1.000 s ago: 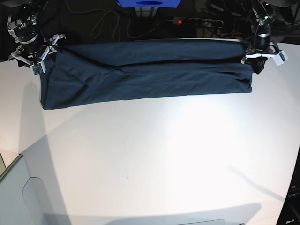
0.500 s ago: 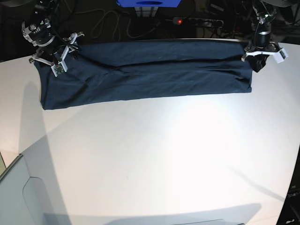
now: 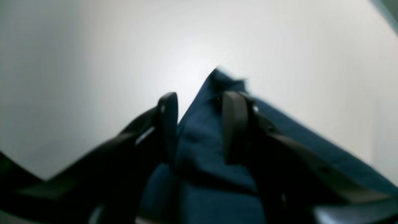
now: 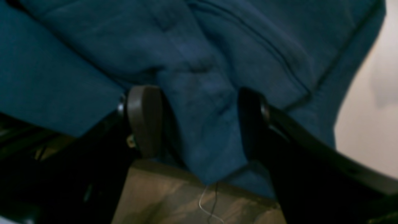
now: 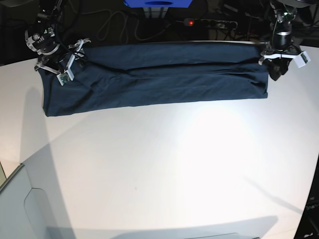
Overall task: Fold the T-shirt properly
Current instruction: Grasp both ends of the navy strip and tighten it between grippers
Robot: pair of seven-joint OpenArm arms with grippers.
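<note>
T-shirt (image 5: 154, 77) folded into a long dark navy band along the table's (image 5: 164, 169) far edge, spanning nearly corner to corner. At far-left corner, right hand (image 5: 62, 62) over the cloth, jaws wide, cloth between but not pinched. At far-right corner, left hand (image 5: 280, 62) parted around the end, grip apparently loosened. Risk: lifting fingers could snag loose fabric and drag the fold open.

T-shirt (image 5: 154, 77) on table (image 5: 174, 164), far edge | hands (image 5: 62, 62) (image 5: 279, 62) at its ends
</note>
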